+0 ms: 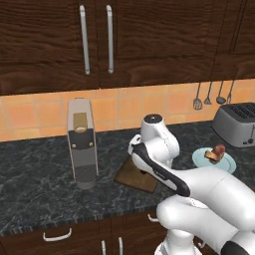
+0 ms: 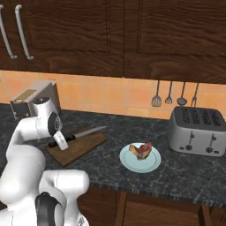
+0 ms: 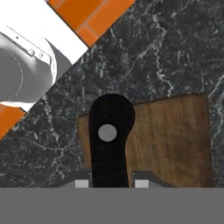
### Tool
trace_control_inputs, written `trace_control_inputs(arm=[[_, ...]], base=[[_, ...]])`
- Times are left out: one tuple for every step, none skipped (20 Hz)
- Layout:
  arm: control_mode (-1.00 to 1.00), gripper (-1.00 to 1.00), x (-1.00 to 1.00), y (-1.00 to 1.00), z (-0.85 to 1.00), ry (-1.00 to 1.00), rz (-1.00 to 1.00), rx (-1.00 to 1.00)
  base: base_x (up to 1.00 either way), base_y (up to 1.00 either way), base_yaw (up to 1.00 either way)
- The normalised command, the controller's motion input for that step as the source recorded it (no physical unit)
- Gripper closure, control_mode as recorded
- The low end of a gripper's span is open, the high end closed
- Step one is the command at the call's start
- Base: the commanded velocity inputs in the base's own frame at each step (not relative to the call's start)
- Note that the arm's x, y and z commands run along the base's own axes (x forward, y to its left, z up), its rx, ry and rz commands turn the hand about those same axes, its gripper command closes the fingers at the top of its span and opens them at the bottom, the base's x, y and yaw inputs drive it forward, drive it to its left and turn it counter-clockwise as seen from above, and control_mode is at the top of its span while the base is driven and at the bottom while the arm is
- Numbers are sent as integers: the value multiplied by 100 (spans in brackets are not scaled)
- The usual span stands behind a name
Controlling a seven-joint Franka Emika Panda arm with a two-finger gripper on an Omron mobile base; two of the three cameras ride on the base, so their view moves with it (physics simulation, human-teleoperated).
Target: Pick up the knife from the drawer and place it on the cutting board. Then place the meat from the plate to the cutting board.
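Over the cutting board (image 2: 78,147) your claw (image 3: 108,183) sits clenched on the black handle of the knife (image 2: 79,133); the hand view shows the handle rising between the two finger tips, with the board's brown surface directly beyond them. In the right base view the silver blade reaches out from the claw across the board's far edge. Whether the knife already rests on the wood or hangs just above it cannot be told.

Progress, as a judgement: the knife has been carried to the board, so the first half is nearly complete and lacks only the release. The second half is untouched. The meat (image 2: 141,149) lies on the plate (image 2: 132,164), well off to the claw's right along the counter (image 1: 35,174), apart from the board. You have yet to let go, cross to the plate, grasp the meat and set it on the board.

Count: one knife, one cutting board, one plate, one piece of meat. Also present: one toaster (image 2: 197,130) beyond the plate, one coffee machine (image 1: 82,143) to the claw's left, and four utensils (image 2: 170,97) hanging on the tiled wall.
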Motion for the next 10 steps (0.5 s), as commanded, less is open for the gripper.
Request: trace_control_inputs(arm=[[-100,100,2,-21,-64,-4,16,16],[-100,100,15,-4,-61,0,15,15],[-100,100,36,0,-50,0,11,6],[-100,100,45,11,-42,-6,7,0],[-100,100,52,26,-36,-7,5,0],[-100,100,57,36,-40,-3,6,-4],[-100,100,64,41,-44,0,6,-6],[-100,100,67,37,-45,0,4,-5],[-100,100,72,29,-41,0,4,-4],[-100,100,73,27,-35,0,4,-3]], base=[[0,0,0],[0,0,0],[0,0,0],[0,0,0],[0,0,0],[0,0,0],[0,0,0],[0,0,0],[0,0,0],[0,0,0]])
